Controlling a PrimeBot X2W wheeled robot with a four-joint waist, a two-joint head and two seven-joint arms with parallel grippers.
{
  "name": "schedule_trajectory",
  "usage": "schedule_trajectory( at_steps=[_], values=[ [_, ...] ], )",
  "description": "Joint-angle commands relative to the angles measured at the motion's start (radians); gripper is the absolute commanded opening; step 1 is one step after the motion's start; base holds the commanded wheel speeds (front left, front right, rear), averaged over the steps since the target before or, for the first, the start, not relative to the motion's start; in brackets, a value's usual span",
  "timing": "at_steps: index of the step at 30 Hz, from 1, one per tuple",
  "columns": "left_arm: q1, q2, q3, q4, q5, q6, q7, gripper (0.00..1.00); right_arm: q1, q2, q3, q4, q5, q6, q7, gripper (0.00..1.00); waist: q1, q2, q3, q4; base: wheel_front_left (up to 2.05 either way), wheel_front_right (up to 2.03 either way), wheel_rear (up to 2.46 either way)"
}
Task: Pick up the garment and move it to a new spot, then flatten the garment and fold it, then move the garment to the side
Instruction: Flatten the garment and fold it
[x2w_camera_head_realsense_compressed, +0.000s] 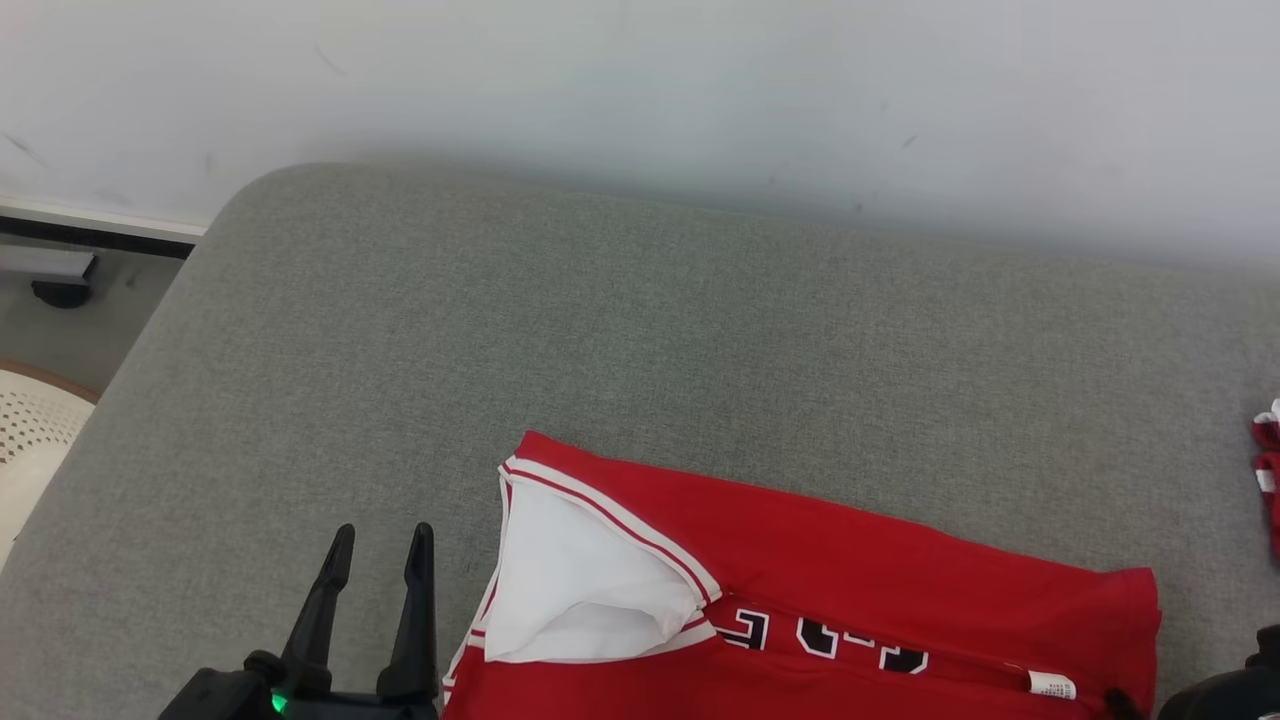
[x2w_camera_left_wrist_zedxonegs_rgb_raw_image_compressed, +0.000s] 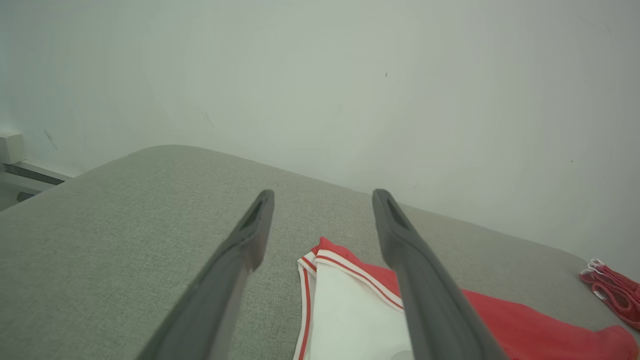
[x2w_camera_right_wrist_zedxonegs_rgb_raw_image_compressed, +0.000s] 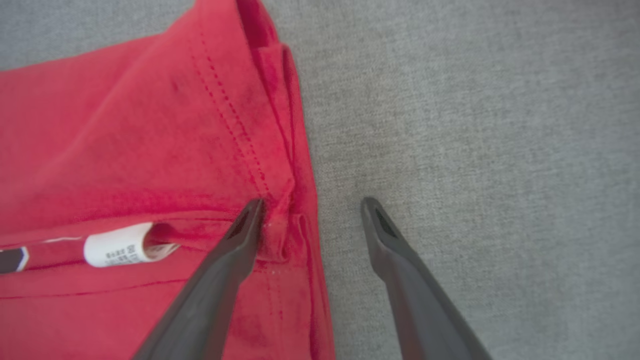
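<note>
Firstly, at the far left of the head view, a pale perforated object (x2w_camera_head_realsense_compressed: 28, 440) sits on the floor beside the grey upholstered cushion (x2w_camera_head_realsense_compressed: 600, 330), which backs onto a white wall (x2w_camera_head_realsense_compressed: 700, 80). Next, the left gripper (x2w_camera_head_realsense_compressed: 383, 530) hovers over bare grey fabric just left of the garment, its two dark fingers spread apart and clasping nothing; in its wrist view the left gripper (x2w_camera_left_wrist_zedxonegs_rgb_raw_image_compressed: 323, 196) frames the jersey's collar end. The red jersey (x2w_camera_head_realsense_compressed: 850, 560) lies folded on the cushion's near middle, with the white lining turned out, red-and-white trim, and black-and-white lettering. A white care label (x2w_camera_head_realsense_compressed: 1050, 685) sticks out near its right hem. The right gripper (x2w_camera_right_wrist_zedxonegs_rgb_raw_image_compressed: 314, 202) stands open astride that hem edge, one finger over the red cloth and one over the grey; whether it touches cannot be told. A second red-and-white fabric piece (x2w_camera_head_realsense_compressed: 1268, 470) lies at the far right, well apart.
</note>
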Motion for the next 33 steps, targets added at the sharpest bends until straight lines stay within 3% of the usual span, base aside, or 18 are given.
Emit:
schedule_trajectory(
  at_steps=[1, 3, 4, 8, 11, 12, 14, 22, 33],
  values=[
    [0.001, 0.001, 0.001, 0.005, -0.004, 0.001, -0.002, 1.00, 0.006, 0.018, 0.028, 0.037, 0.015, 0.002, 0.012, 1.00, 0.0000, 0.0000, 0.002, -0.003, 0.00, 0.00, 0.00],
    [-0.001, 0.000, 0.000, 0.007, -0.005, 0.001, -0.002, 1.00, 0.001, 0.021, 0.059, 0.058, 0.031, 0.002, 0.012, 0.75, 0.0000, 0.0000, 0.003, -0.006, 0.00, 0.00, 0.00],
    [0.000, 0.000, 0.003, 0.009, -0.007, 0.001, -0.002, 1.00, -0.004, 0.024, 0.090, 0.073, 0.045, 0.004, 0.006, 0.49, 0.0000, 0.0000, 0.002, -0.009, 0.00, 0.00, 0.00],
    [0.002, -0.001, 0.006, 0.012, -0.007, 0.001, -0.003, 1.00, -0.018, 0.025, 0.137, 0.098, 0.055, 0.005, -0.005, 0.45, 0.0000, 0.0000, -0.001, -0.012, 0.00, 0.00, 0.00],
    [0.005, 0.002, 0.007, 0.016, -0.005, 0.001, -0.003, 1.00, -0.028, 0.024, 0.151, 0.110, 0.054, 0.005, -0.010, 0.35, 0.0000, 0.0000, -0.005, -0.012, 0.00, 0.00, 0.00],
    [0.007, 0.004, 0.006, 0.017, -0.005, 0.001, -0.003, 1.00, -0.032, 0.024, 0.152, 0.113, 0.052, 0.005, -0.013, 0.28, 0.0000, 0.0000, -0.006, -0.011, 0.00, 0.00, 0.00],
    [0.011, 0.006, 0.005, 0.022, -0.003, 0.001, -0.003, 1.00, -0.036, 0.022, 0.145, 0.114, 0.039, 0.004, -0.022, 0.02, 0.0000, 0.0000, -0.011, -0.011, 0.00, 0.00, 0.00],
    [0.031, 0.011, 0.010, 0.037, -0.008, 0.001, -0.003, 1.00, -0.052, 0.005, -0.011, 0.059, -0.030, -0.001, -0.105, 0.00, 0.0000, 0.0000, -0.027, -0.034, 0.00, 0.00, 0.00],
    [0.038, 0.013, 0.010, 0.038, -0.021, 0.001, -0.003, 1.00, -0.077, 0.007, -0.186, -0.120, -0.148, 0.000, -0.060, 0.00, 0.0000, 0.0000, -0.028, -0.105, 0.00, 0.00, 0.00]
  ],
)
